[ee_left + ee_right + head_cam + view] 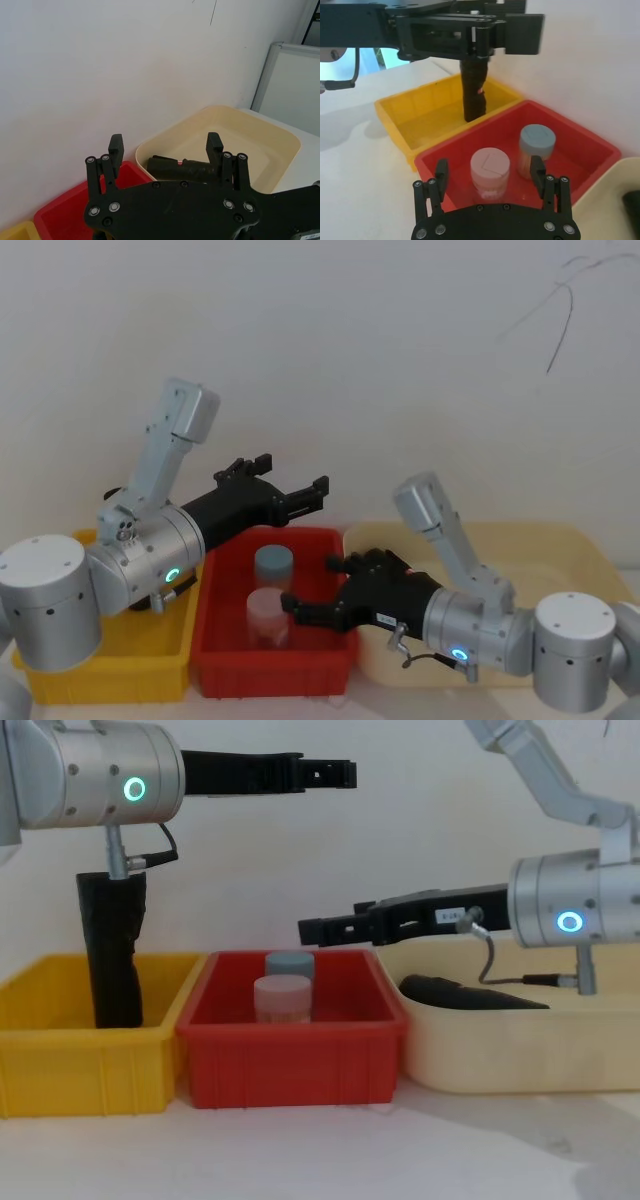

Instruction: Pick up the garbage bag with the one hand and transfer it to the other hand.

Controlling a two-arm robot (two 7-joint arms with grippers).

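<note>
Two claws are standing open and empty. The left gripper (pixel 293 475) is hovering high, fingers spread wide. The right gripper (pixel 312 585) is hanging lower, jaws just as wide.

The garbage bag (pixel 185 170) is lying on its side in the cream tub (pixel 590 550), ahead of and below the left claw's fingertips and back toward the right claw's wrist.

To do this pickup well, I judge the left claw should be descending with its jaws straddling the roll across its thicker middle, not the taper. It should be squeezing firmly, since soft plastic gives, and leaving one end free for the right claw. The right arm is crowding the tub, so clearance needs watching.

Counting:
- **Black rolls:** two, the other roll (pixel 112 950) standing in the yellow bin (pixel 110 665).
- **Jars:** two, a grey-lidded jar (pixel 273 562) and a pink-lidded jar (pixel 267 612), both in the red bin (pixel 270 675).
- **Containers:** three.
</note>
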